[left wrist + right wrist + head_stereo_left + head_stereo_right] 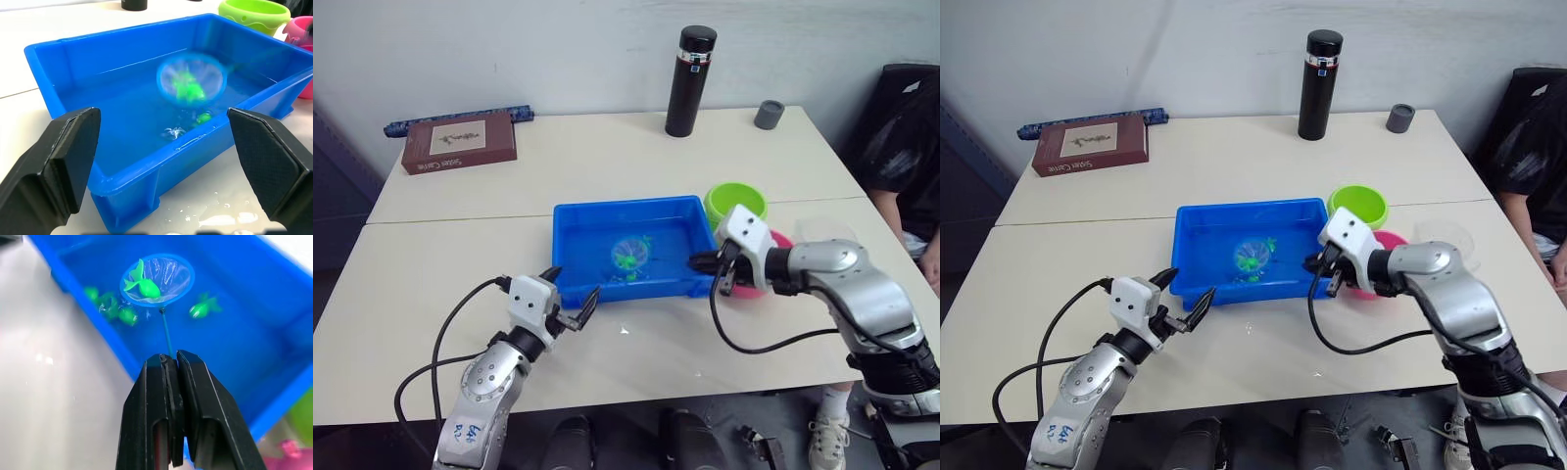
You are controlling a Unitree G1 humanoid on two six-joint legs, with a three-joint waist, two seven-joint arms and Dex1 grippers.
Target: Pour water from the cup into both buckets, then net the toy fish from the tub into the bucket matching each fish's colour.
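Observation:
The blue tub (570, 211) holds water at the table's middle. Over the water hangs the blue-rimmed net (156, 280) with one green toy fish (144, 287) lying in it. My right gripper (701, 262) is at the tub's right end, shut on the net's thin handle (166, 330). More green fish (203, 308) float in the tub. The lime green bucket (735, 204) and the pink bucket (762, 286) stand right of the tub, the pink one partly behind my right gripper. The clear cup (824, 229) sits behind my right arm. My left gripper (573, 286) is open and empty at the tub's front left corner.
A tall black flask (689, 80) and a small grey cup (769, 115) stand at the table's back. A brown book (459, 141) lies at the back left. A person (906, 147) sits at the right edge. Water drops (625, 331) spot the table in front of the tub.

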